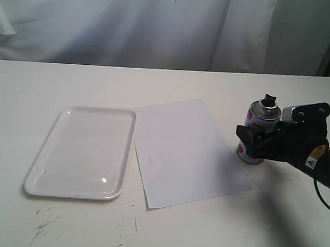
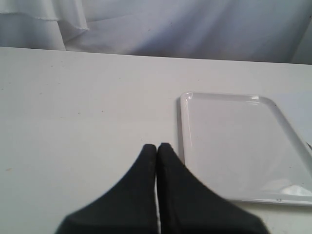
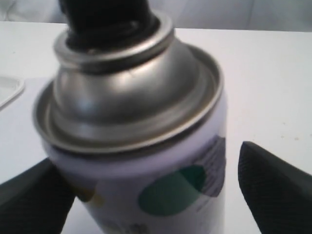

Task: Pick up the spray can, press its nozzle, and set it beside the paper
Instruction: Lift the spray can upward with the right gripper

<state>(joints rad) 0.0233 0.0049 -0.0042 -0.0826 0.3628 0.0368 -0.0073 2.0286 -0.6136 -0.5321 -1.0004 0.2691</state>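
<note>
1 spray can between right jaws, these apart; left jaws together. Grasp step: next, close squarely, lift.

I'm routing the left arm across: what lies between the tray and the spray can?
Only the paper, lying flat, sits between the tray and the spray can; the exterior view shows it.
</note>
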